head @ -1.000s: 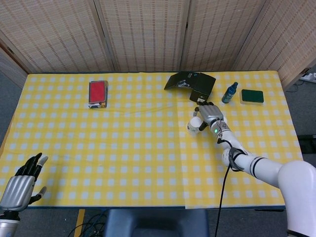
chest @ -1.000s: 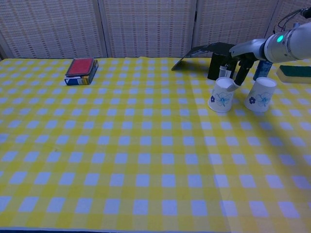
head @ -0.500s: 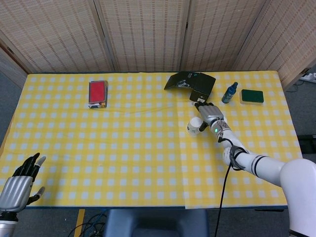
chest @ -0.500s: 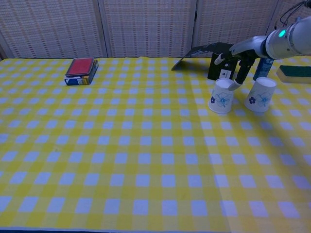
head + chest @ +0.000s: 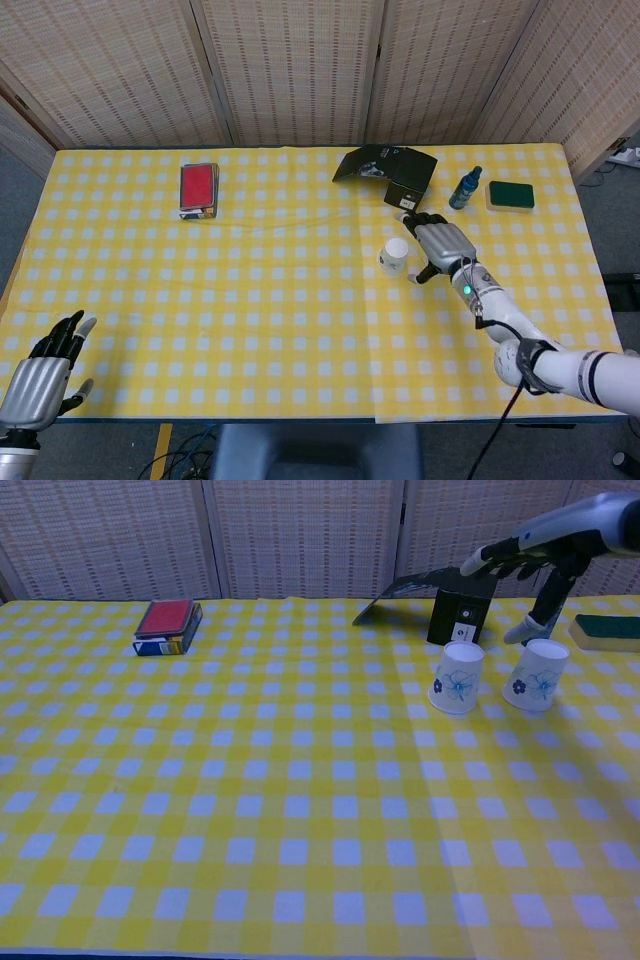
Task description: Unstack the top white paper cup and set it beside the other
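Two white paper cups with blue flower prints stand mouth down, side by side and a little apart, on the yellow checked cloth: one cup (image 5: 457, 678) on the left and the other cup (image 5: 537, 675) to its right. The head view shows only the left cup (image 5: 395, 255); my right hand (image 5: 440, 248) covers the other. In the chest view my right hand (image 5: 530, 558) hovers above the cups with its fingers spread, holding nothing and touching neither. My left hand (image 5: 45, 375) is open, off the table's near left corner.
An open black box (image 5: 398, 170) stands just behind the cups. A small blue bottle (image 5: 465, 187) and a green sponge (image 5: 510, 194) lie to its right. A red and blue box (image 5: 197, 188) sits far back on the left.
My right hand has let go of the left cup and risen up and to the right. The cup now stands free and level.
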{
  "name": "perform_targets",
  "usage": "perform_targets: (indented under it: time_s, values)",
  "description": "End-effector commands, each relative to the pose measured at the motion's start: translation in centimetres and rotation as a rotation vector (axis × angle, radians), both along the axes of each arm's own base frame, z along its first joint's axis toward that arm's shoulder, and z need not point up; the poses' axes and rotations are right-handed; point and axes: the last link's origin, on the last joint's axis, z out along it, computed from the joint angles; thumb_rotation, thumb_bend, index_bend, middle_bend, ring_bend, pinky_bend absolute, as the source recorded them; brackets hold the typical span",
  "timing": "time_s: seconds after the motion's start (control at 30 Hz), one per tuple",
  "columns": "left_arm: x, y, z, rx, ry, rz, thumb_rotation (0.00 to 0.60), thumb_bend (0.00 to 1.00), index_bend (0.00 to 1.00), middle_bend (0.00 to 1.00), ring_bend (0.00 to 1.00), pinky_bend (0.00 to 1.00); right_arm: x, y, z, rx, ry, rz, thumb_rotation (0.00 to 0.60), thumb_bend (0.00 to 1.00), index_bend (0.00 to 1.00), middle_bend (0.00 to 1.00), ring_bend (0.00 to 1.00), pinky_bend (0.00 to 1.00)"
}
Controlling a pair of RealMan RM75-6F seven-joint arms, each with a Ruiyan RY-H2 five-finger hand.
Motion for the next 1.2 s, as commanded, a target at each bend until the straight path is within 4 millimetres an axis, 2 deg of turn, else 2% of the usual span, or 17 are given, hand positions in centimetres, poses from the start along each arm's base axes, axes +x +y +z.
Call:
perform_targets:
  time_s: [0.03,0.17,0.27,0.47,0.63,0.83,1.2]
  values:
    - [0.0,0.1,0.1,0.006,-0.004,0.001,0.6,0.32,0.03,0.0,0.0,0.23,-3.0,6.5,5.1,-0.114,-0.029,0.062,0.6,0.21,0.0,0.0,0.0,0.0]
    - [0.0,0.6,0.6,0.035,-0.013,-0.004,0.6,0.32,0.03,0.0,0.0,0.23,-7.1,11.2,6.5,-0.223,-0.009,0.153,0.6,0.21,0.0,0.0,0.0,0.0]
    - [-0.1,1.0,0.9,0.047,-0.021,-0.005,0.6,0.32,0.03,0.0,0.0,0.23,-9.9,14.3,6.7,-0.316,0.036,0.225,0.6,0.21,0.0,0.0,0.0,0.0]
    - [0.1,1.1,0.9,0.064,-0.014,-0.034,0.6,0.32,0.03,0.0,0.0,0.23,-13.4,18.9,6.0,-0.395,0.108,0.249,0.6,0.21,0.0,0.0,0.0,0.0]
    - [0.2,0.9,0.8,0.057,-0.017,-0.04,0.6,0.32,0.03,0.0,0.0,0.23,-15.5,21.3,5.6,-0.48,0.148,0.245,0.6,0.21,0.0,0.0,0.0,0.0]
    - [0.4,0.6,0.6,0.049,-0.008,-0.05,0.6,0.32,0.03,0.0,0.0,0.23,-17.2,22.2,4.9,-0.47,0.143,0.225,0.6,0.21,0.0,0.0,0.0,0.0]
    - [0.5,0.4,-0.4,0.008,0.007,-0.054,0.6,0.32,0.04,0.0,0.0,0.23,-17.3,21.9,4.5,-0.451,0.123,0.204,0.6,0.21,0.0,0.0,0.0,0.0]
